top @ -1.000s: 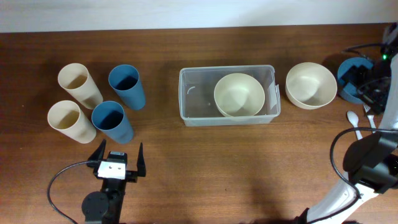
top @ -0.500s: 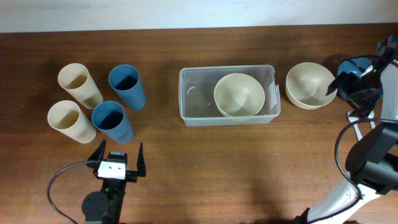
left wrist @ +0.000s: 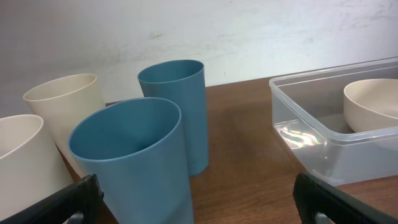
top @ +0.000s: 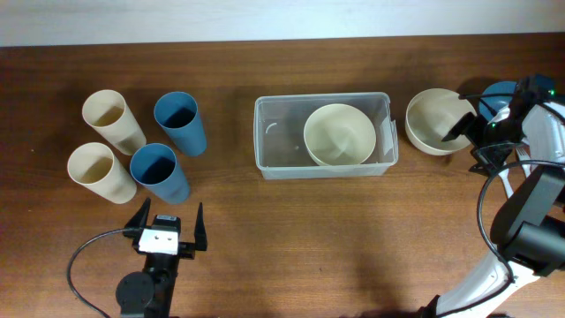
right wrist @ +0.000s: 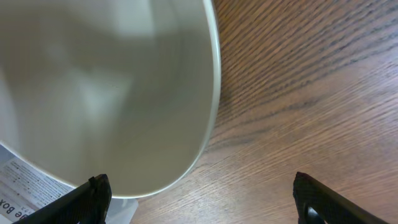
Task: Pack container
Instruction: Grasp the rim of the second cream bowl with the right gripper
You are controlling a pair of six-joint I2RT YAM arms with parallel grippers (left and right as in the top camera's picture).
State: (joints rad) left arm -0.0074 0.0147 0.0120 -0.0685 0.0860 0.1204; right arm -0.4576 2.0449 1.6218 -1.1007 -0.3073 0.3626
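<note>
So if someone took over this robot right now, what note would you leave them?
Left gripper: open, empty, near the cups.
Right gripper: open, at the rim of the loose cream bowl beside the container, not gripping.
Done: one cream bowl sits in the container.
Left: loose cream bowl, blue bowl, probably the four cups.

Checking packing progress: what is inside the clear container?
One cream bowl sits in the container, toward its right end; the left part looks bare. The floor under the bowl is hidden.
</note>
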